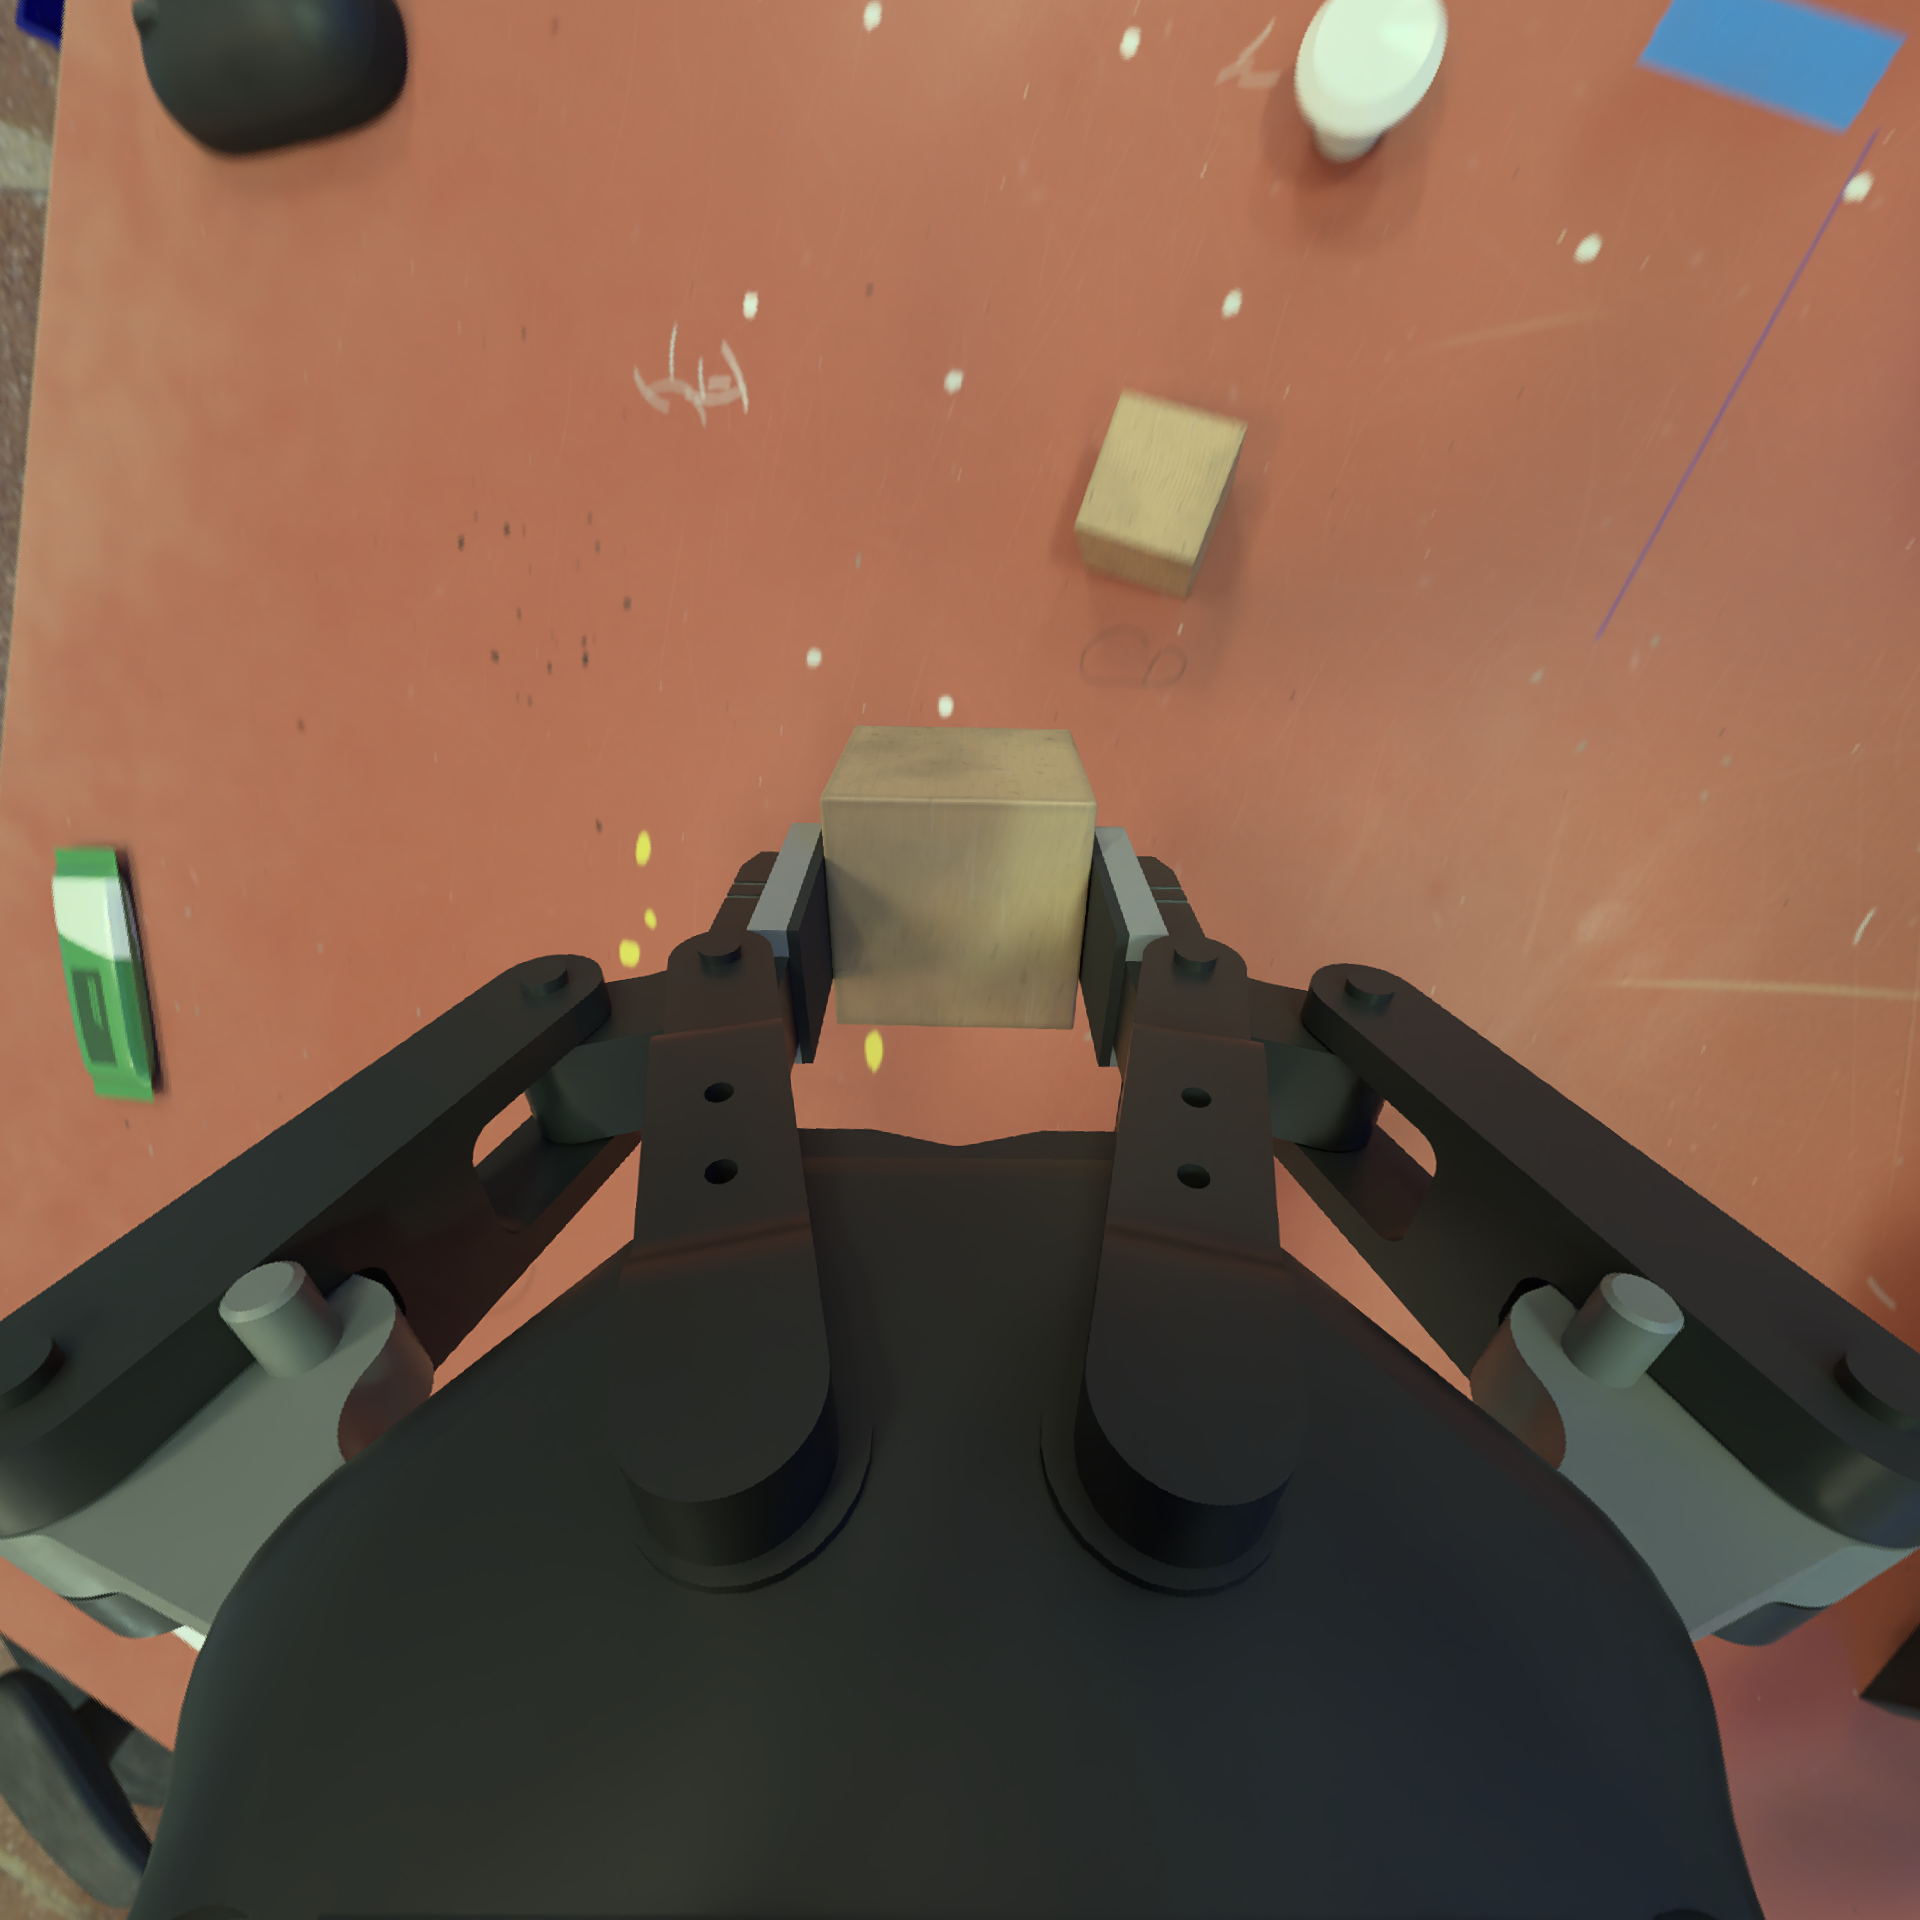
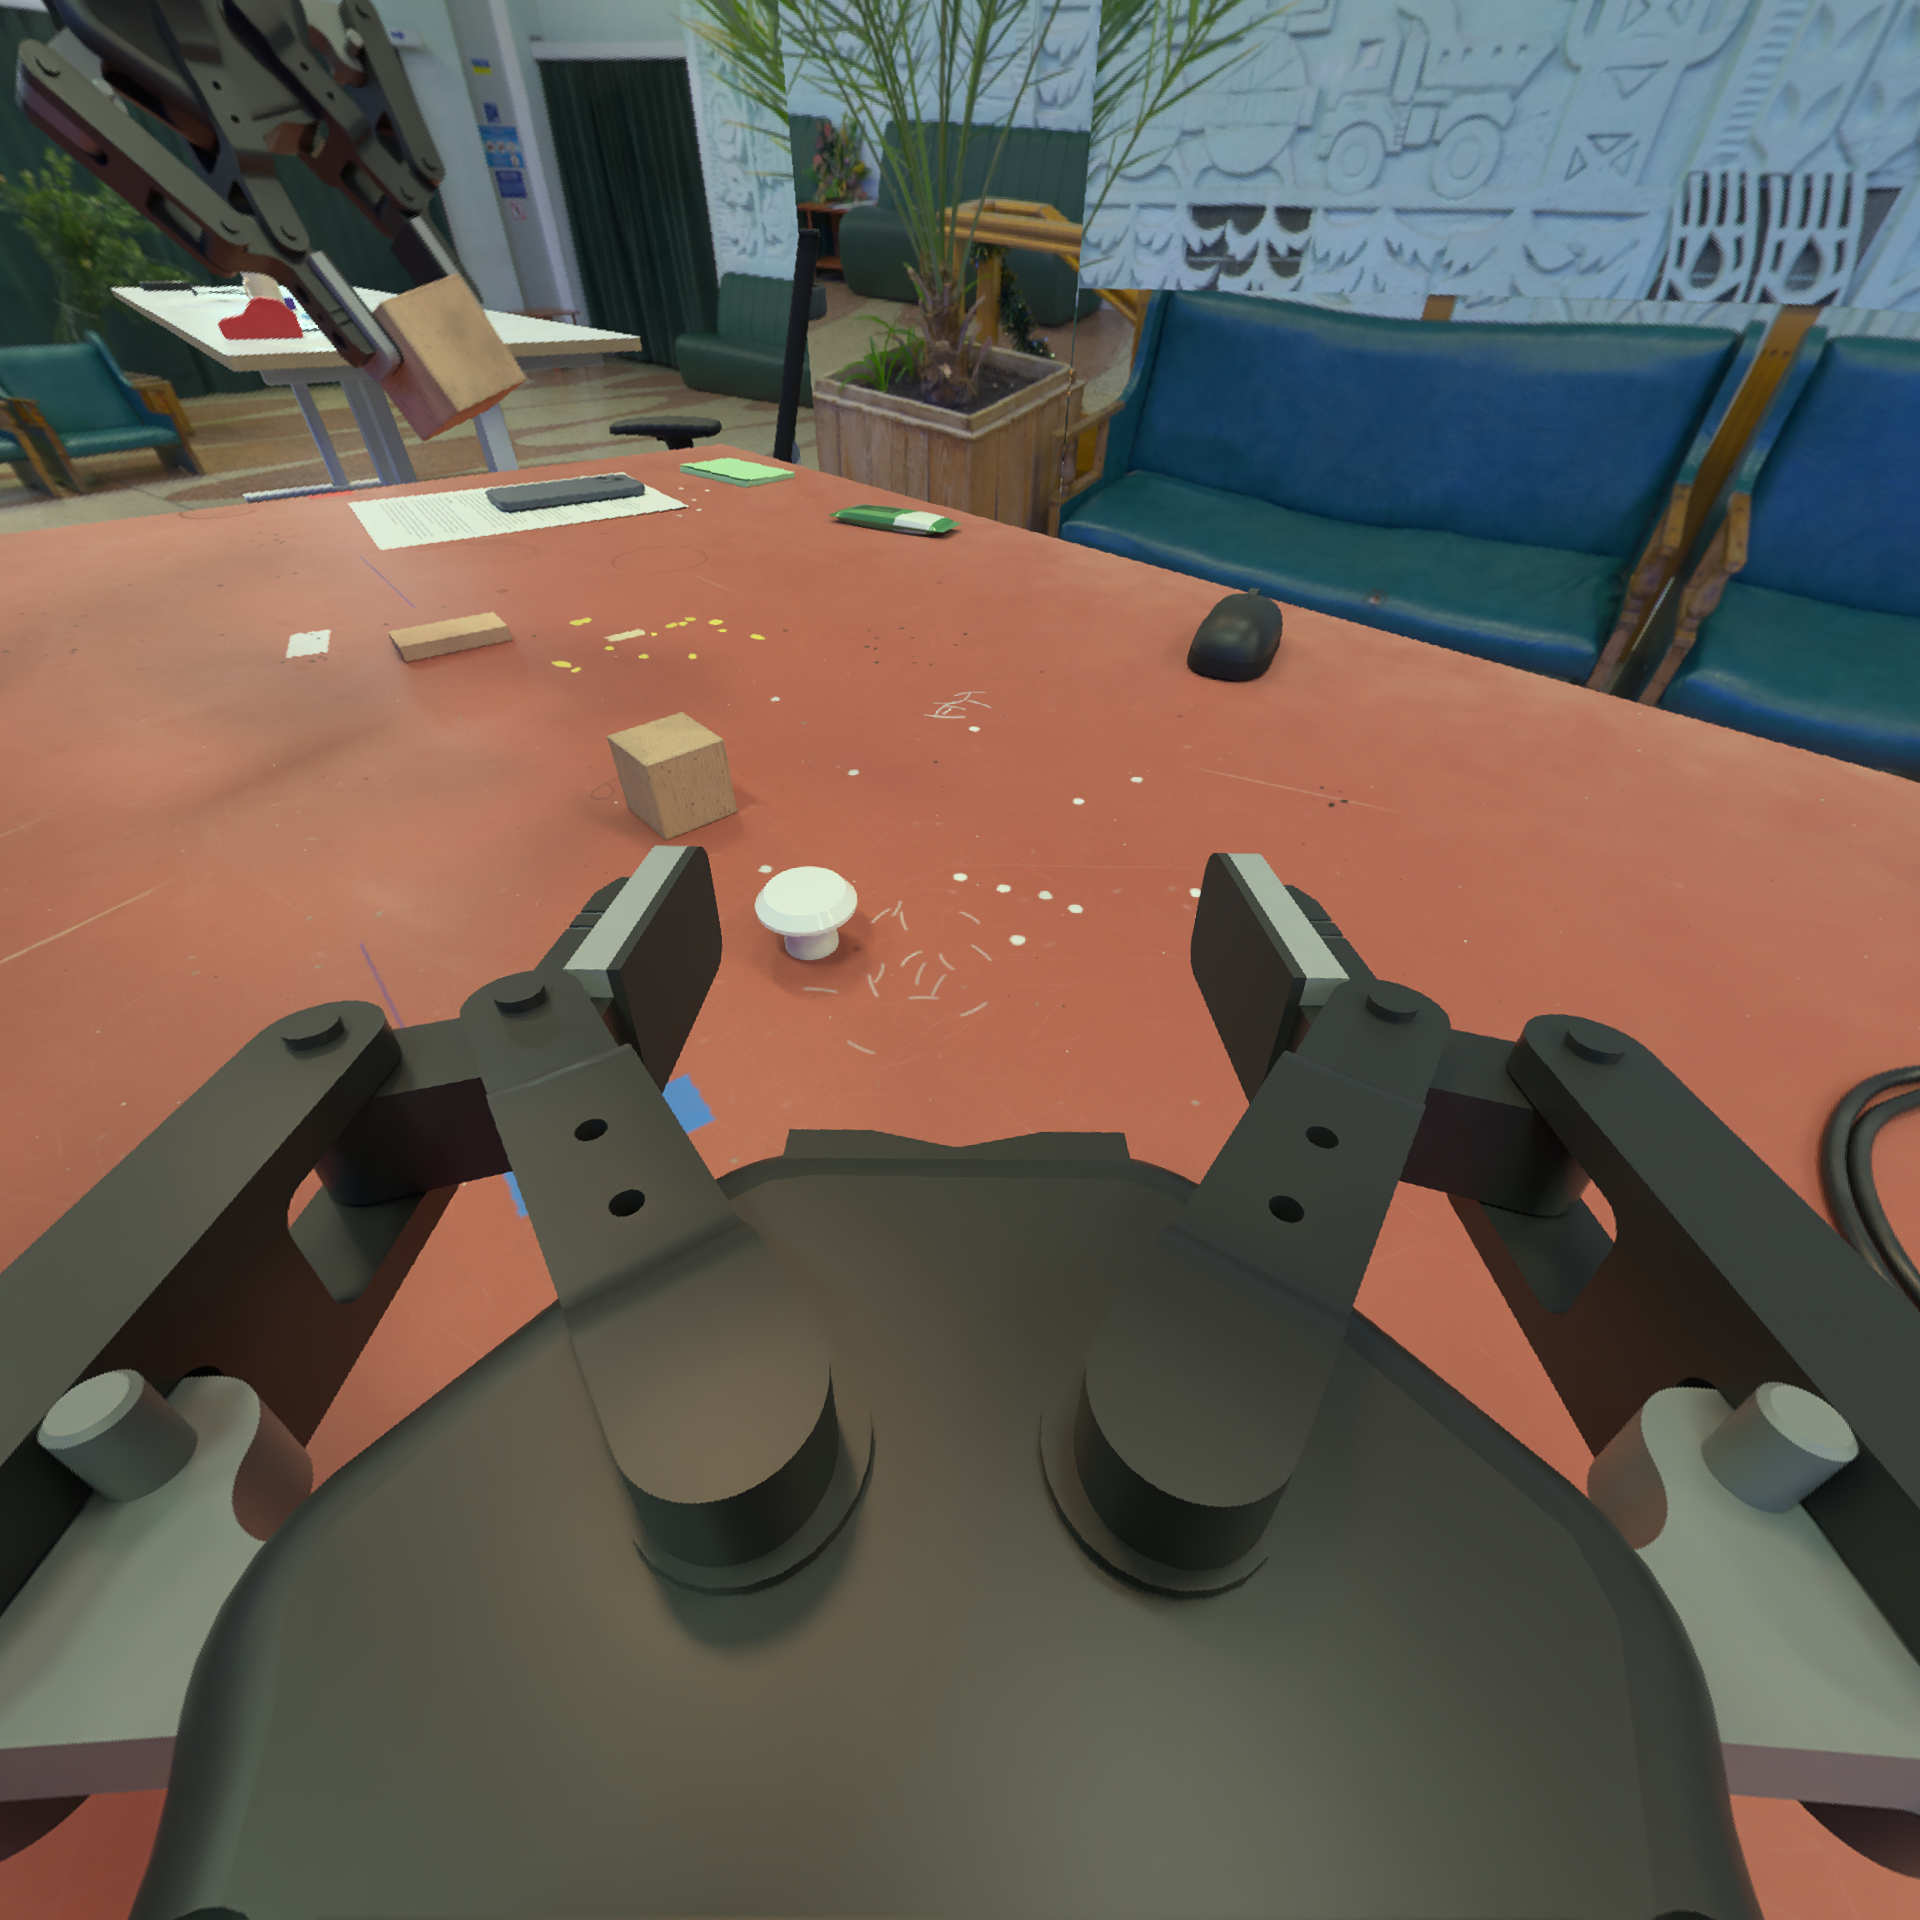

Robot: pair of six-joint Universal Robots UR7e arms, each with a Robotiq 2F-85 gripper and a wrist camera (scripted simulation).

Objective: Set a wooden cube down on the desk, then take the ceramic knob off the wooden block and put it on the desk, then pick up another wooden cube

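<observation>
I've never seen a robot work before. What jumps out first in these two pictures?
The left gripper holds a wooden cube pinched between its fingers, well above the reddish desk. Below it, a second cube sits on the desk, with a white ceramic knob standing nearby. The right gripper hangs open and empty just behind the knob.

Left fingers clamped — right fingers spread.

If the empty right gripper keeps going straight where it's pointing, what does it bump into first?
Probably the bare desk just ahead. The right gripper points slightly downward with its jaws wide open. The white knob stands left of its midline, near the left finger, so it might get brushed; depth is hard to judge.
</observation>
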